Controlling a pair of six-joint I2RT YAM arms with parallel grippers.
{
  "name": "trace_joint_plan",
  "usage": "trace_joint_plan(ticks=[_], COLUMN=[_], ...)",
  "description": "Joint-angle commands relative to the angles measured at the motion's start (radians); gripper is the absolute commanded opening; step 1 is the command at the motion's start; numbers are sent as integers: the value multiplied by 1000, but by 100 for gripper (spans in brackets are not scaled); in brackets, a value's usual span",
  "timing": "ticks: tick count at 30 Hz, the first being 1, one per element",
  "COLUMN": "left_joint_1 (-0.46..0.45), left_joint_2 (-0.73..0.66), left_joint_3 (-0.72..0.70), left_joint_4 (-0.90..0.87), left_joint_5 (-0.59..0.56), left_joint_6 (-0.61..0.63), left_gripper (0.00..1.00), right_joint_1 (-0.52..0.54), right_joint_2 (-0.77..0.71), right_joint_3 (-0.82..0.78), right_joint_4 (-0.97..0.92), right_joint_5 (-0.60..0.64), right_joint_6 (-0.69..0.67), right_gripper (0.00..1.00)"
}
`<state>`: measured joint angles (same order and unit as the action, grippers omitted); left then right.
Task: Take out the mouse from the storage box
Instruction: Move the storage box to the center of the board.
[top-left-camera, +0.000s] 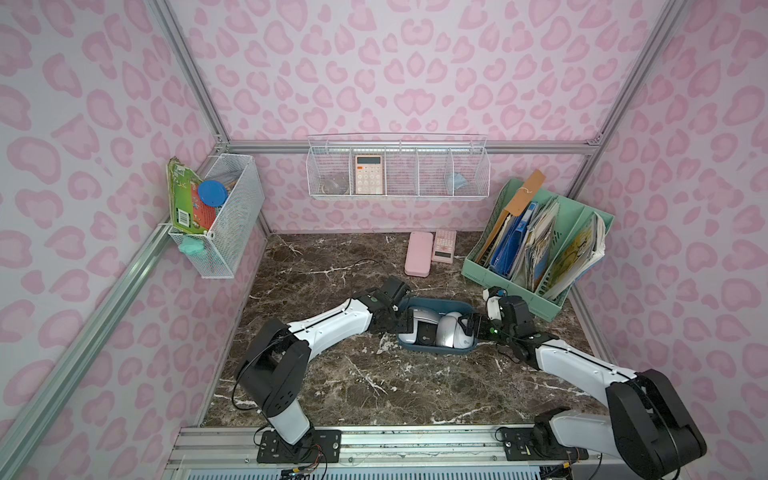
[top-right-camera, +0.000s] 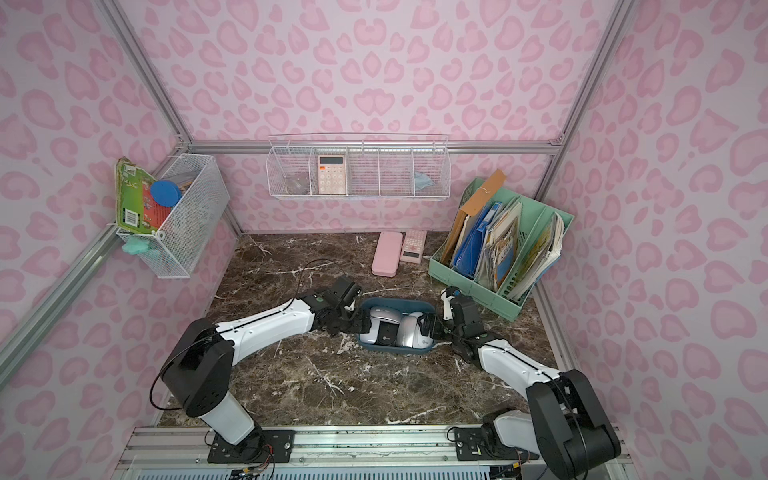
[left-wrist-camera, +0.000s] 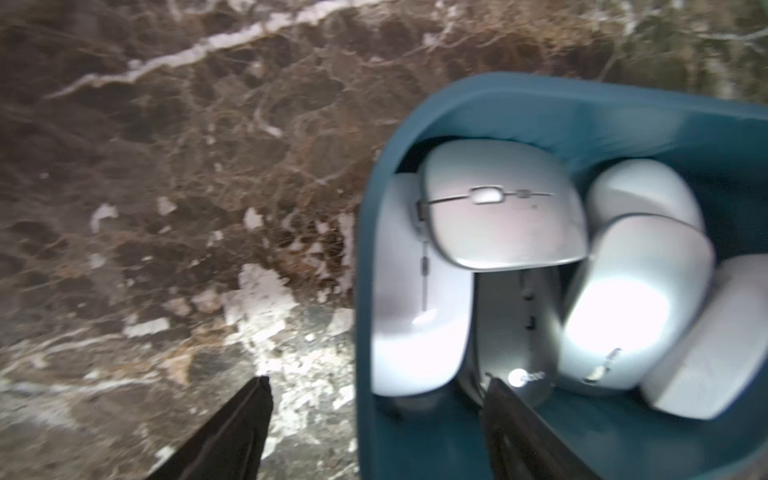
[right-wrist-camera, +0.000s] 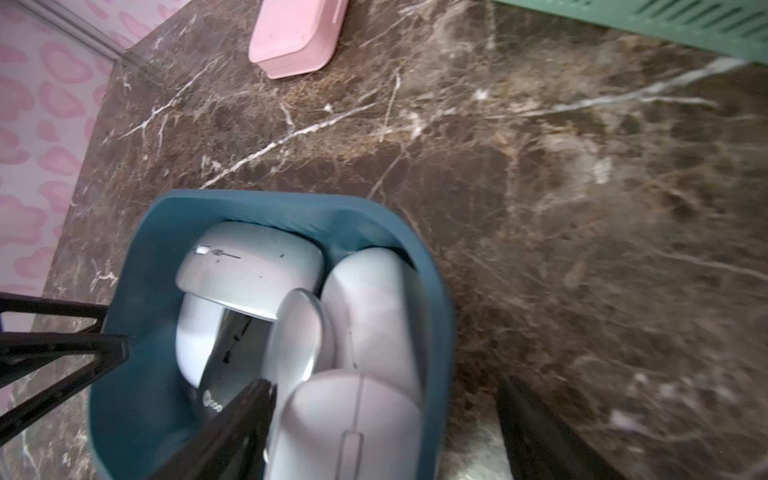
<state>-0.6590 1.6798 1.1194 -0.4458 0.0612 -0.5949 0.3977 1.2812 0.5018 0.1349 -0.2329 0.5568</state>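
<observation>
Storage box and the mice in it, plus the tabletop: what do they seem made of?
Storage box: likely moulded plastic, smooth dark teal walls with a soft sheen. Mice: probably plastic shells, pale grey-white, satin, with bright glare spots. Tabletop: looks like polished brown marble with white veins, though it could be printed laminate.

Mock office cell, file rack, calculator

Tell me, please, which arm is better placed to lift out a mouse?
Right, probably: the right gripper, open, flanks the nearest mouse, though also the storage box wall; the left gripper mostly straddles the opposite wall.
</observation>
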Motion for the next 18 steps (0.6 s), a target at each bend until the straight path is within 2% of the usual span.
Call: trace_joint_plan(ticks=[1,8,13,18], left_joint_1=[20,84,135,179], left_joint_2=[1,-17,-49,-97], left_joint_3=[-2,-29,-61,-100], left_joint_4=[97,145,111,67], left_joint_5=[139,227,213,165], left_joint_6=[-12,-49,-57,-58], left_gripper=[83,79,77,78], right_joint_1=[37,142,218,226], right_joint_2=[18,90,171,171], right_joint_3=[23,37,86,89], right_joint_4=[53,153,205,193], right_joint_5=[-24,-37,-30,-5], right_joint_6=[27,88,114,103], right_gripper=[87,87,86,86])
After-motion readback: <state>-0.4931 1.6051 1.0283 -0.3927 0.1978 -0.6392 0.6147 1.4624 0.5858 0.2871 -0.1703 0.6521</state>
